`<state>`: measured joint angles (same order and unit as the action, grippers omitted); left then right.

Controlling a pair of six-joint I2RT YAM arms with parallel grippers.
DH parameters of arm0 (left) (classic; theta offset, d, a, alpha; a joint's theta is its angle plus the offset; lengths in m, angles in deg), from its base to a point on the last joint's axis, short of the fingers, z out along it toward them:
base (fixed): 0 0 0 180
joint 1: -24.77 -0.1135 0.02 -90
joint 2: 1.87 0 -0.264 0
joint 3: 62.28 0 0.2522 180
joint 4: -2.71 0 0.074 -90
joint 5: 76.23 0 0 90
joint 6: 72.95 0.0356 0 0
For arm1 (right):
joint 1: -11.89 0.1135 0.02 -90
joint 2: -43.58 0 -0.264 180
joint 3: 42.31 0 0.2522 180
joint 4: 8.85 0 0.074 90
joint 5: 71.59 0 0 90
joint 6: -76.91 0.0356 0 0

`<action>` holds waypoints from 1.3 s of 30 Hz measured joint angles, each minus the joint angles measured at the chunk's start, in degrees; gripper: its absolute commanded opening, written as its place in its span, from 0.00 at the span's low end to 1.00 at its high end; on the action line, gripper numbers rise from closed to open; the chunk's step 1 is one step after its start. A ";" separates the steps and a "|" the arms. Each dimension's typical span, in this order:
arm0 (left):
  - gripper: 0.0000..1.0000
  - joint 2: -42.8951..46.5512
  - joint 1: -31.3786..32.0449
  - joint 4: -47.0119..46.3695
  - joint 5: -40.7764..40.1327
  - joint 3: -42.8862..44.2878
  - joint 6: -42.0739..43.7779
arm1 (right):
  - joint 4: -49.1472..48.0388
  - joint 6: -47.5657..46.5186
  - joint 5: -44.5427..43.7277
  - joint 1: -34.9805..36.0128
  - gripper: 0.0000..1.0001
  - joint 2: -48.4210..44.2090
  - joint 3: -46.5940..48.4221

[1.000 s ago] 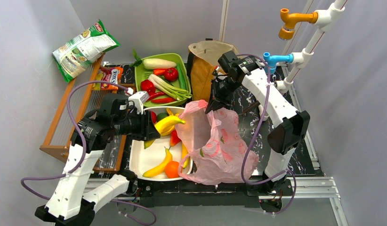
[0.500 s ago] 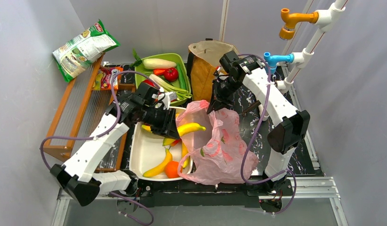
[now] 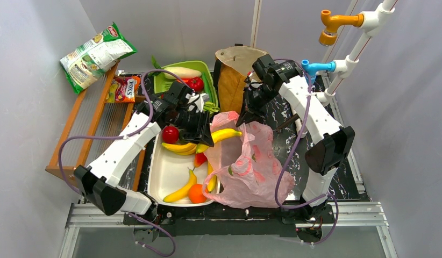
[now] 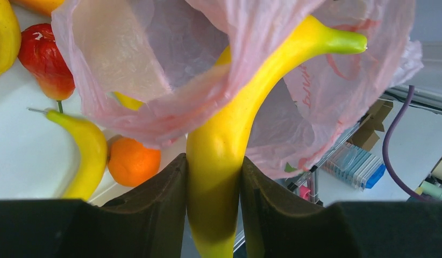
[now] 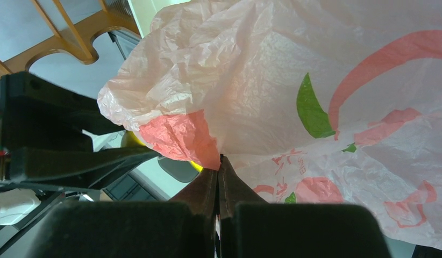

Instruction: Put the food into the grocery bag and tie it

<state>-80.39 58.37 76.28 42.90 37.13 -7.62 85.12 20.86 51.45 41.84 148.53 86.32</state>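
Observation:
My left gripper [image 3: 208,140] [image 4: 213,161] is shut on a yellow banana [image 3: 225,134] [image 4: 229,123], whose green tip pokes over the rim of the pink grocery bag [image 3: 251,166] [image 4: 170,54]. My right gripper [image 3: 246,119] [image 5: 219,161] is shut on the grocery bag's [image 5: 294,80] upper edge and holds its mouth up. More food lies in the white tray [image 3: 154,183]: bananas [image 3: 178,146], an orange [image 3: 196,193] [image 4: 134,161], a red apple [image 3: 170,134] and a red piece [image 4: 44,62].
A green basket [image 3: 159,88] with a radish, leeks and a tomato stands behind the tray. A brown paper bag [image 3: 235,70] is beside my right gripper. At the left are a wooden rack [image 3: 84,123] and a crisp packet [image 3: 95,56].
My left arm has swung right and farther back with the banana, bringing its tip from over the tray to the bag's mouth. My right gripper has kept still on the bag.

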 measured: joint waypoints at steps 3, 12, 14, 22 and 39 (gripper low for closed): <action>0.06 -2.23 0.00 0.26 -0.02 0.57 -0.09 | 0.48 -0.22 0.09 -0.20 0.01 0.11 0.76; 0.98 -3.23 0.00 0.24 0.04 1.31 -0.52 | 1.05 -1.14 0.22 -0.59 0.01 0.15 0.85; 0.98 -3.61 0.00 -0.17 0.13 1.60 -1.07 | 1.09 -1.18 0.24 -0.59 0.01 0.17 0.85; 0.98 -3.69 0.00 -1.11 -0.26 1.60 -1.55 | 1.11 -1.20 0.44 -0.66 0.01 0.17 0.85; 0.91 2.19 -2.89 4.59 -8.98 -6.84 0.46 | 0.46 -0.72 0.59 -0.70 0.01 0.11 -0.44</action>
<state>-78.21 55.49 80.87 33.92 30.29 -7.16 85.58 20.14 52.04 41.14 148.63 85.88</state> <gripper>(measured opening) 0.889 0.024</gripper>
